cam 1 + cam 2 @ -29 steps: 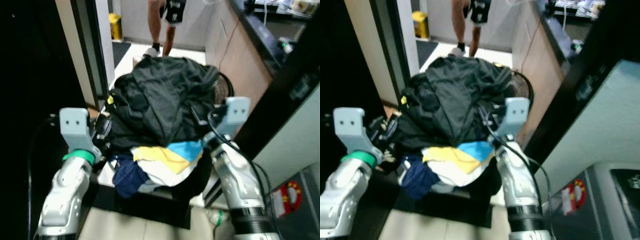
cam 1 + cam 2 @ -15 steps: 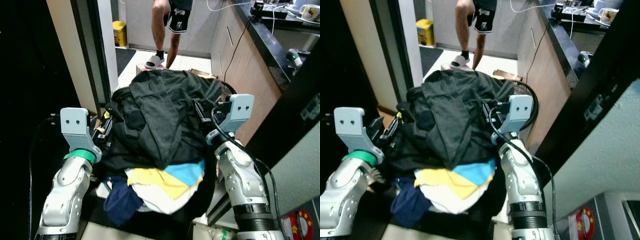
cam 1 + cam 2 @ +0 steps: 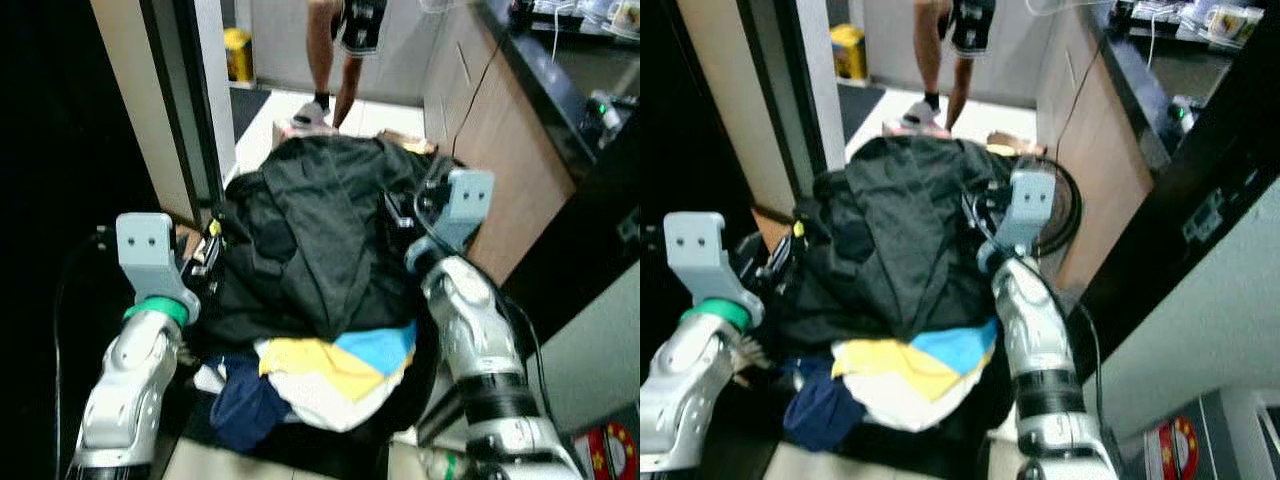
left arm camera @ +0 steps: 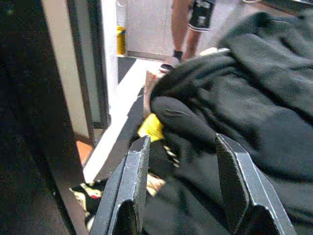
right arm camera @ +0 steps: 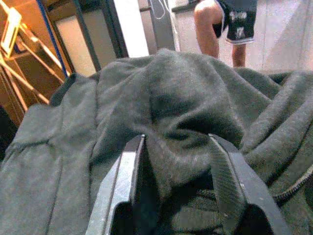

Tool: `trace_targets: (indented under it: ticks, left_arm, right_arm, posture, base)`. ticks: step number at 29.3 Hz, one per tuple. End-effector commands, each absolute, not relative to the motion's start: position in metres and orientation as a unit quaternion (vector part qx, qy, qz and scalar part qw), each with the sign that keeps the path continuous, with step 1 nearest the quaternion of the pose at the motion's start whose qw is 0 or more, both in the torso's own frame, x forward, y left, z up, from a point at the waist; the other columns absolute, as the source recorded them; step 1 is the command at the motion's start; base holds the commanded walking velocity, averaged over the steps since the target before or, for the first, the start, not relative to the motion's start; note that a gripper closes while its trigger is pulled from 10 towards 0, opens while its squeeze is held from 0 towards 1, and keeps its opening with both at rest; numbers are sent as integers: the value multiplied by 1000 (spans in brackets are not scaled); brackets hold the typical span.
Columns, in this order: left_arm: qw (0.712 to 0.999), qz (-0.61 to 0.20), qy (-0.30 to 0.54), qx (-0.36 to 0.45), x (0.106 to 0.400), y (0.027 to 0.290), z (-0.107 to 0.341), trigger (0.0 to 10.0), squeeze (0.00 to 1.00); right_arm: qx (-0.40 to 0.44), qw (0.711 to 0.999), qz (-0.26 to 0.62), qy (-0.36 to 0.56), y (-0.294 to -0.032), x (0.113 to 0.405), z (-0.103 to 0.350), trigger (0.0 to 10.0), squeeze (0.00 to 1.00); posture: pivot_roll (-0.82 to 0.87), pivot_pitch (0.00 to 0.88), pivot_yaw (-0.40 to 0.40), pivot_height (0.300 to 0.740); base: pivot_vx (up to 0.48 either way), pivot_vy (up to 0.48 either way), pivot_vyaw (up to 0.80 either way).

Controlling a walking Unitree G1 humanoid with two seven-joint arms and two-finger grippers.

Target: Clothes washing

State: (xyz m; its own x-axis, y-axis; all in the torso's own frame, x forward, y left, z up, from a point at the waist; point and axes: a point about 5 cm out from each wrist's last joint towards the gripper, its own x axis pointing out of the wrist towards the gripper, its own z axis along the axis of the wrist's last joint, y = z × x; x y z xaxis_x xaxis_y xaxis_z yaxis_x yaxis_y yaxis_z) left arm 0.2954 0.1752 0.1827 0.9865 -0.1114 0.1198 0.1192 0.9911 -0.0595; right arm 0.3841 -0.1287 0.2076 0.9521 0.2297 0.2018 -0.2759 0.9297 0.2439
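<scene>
Person cropped above waist; basket under clothes pile hidden; both tools' tips in plain view

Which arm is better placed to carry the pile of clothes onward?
Neither alone. The left tool and the right tool both press into the dark clothes pile from opposite sides, so both should carry it together.

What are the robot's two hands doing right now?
Left gripper: open, pressed against the heap of dark grey clothes.
Right gripper: open, fingers astride a fold of it.

One heap of clothes, two claws, the left claw and right claw, one person, one yellow bin.
</scene>
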Motion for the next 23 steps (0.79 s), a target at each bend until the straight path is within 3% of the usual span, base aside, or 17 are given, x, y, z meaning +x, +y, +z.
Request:
trace_targets:
  ticks: [1,13,23]
  left_arm:
    - [995,-76,-49,-36,293,171,180,10000,0]
    - [992,-106,-45,-55,280,165,183,10000,0]
    - [989,-122,-43,-67,273,162,187,10000,0]
  right_arm:
    - [159,975,134,-73,-129,390,207,10000,1000]
    - [190,964,159,-100,-116,411,243,10000,1000]
    - [208,953,191,-108,-99,412,248,10000,1000]
  posture:
    - [52,41,25,740]
    - [79,102,23,740]
    - [90,124,27,740]
  base:
    - [0,0,0]
    - [0,0,0]
    - [0,0,0]
